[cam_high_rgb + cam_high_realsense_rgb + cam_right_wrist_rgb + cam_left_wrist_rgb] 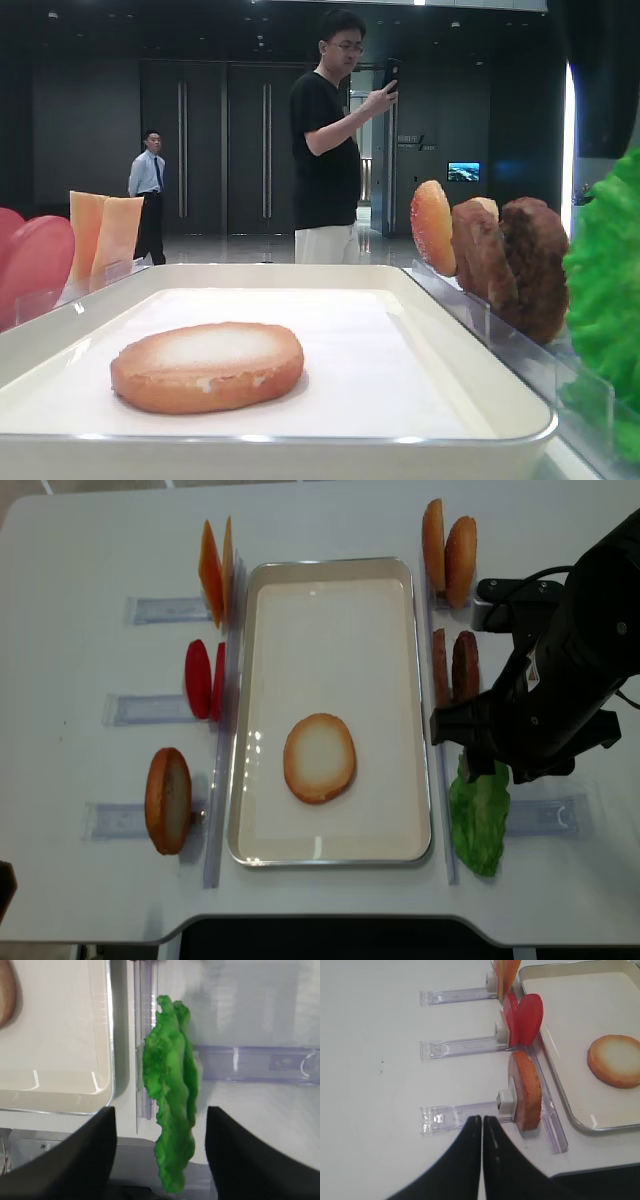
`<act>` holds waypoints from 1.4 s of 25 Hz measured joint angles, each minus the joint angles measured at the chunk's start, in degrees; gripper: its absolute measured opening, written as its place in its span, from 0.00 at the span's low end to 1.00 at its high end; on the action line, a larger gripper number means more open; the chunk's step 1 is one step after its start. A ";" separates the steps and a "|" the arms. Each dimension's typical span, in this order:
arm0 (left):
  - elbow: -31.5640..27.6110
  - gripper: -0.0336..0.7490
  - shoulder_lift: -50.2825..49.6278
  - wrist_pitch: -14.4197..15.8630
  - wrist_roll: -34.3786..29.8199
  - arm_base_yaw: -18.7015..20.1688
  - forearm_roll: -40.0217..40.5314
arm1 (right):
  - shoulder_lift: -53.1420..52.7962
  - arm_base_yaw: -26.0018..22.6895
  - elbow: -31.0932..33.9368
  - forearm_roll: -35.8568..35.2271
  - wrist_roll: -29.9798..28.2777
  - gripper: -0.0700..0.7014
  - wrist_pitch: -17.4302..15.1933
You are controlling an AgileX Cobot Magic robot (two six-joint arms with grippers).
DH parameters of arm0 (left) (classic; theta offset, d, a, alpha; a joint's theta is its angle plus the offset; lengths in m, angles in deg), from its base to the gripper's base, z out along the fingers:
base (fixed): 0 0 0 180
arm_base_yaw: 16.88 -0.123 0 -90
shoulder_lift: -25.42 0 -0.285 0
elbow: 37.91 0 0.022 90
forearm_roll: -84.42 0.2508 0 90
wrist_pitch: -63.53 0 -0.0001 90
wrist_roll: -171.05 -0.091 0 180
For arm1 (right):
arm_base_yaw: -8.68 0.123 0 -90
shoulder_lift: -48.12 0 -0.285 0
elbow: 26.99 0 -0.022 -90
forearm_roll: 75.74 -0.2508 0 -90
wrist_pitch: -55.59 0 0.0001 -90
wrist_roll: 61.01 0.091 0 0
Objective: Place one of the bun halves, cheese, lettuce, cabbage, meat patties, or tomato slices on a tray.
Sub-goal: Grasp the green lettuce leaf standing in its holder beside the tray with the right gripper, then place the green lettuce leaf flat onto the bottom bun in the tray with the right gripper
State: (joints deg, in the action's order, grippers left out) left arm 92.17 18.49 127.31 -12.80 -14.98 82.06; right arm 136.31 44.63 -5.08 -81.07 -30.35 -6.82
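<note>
My right gripper (160,1160) hangs part open and empty over the lettuce (170,1110), which stands on edge between my fingers, its long axis running straight ahead, just right of the tray (112,1060). My left gripper (482,1125), far off, is pinched closed.

One bun half (319,757) on the tray (420,700); lettuce (478,820) right of it, tomato slices (203,679) left

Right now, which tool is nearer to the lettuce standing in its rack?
The right tool. It hangs directly over the lettuce, fingers open on either side of the leaf. The left tool is shut, across the tray, beside the bun there.
</note>
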 joint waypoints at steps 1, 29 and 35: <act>0.00 0.04 0.00 0.00 0.00 0.00 0.00 | 0.00 0.00 0.00 0.01 0.00 0.57 0.00; 0.00 0.04 0.00 0.00 0.00 0.00 0.00 | 0.00 0.00 -6.76 -2.12 0.13 0.11 -7.19; 0.00 0.04 0.00 0.00 0.00 0.00 0.00 | 0.00 1.53 -12.95 -4.00 0.18 0.11 -7.37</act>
State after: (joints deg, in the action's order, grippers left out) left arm 92.17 18.49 127.31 -12.80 -14.98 82.06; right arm 136.31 46.17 -18.04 -85.07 -30.17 -14.19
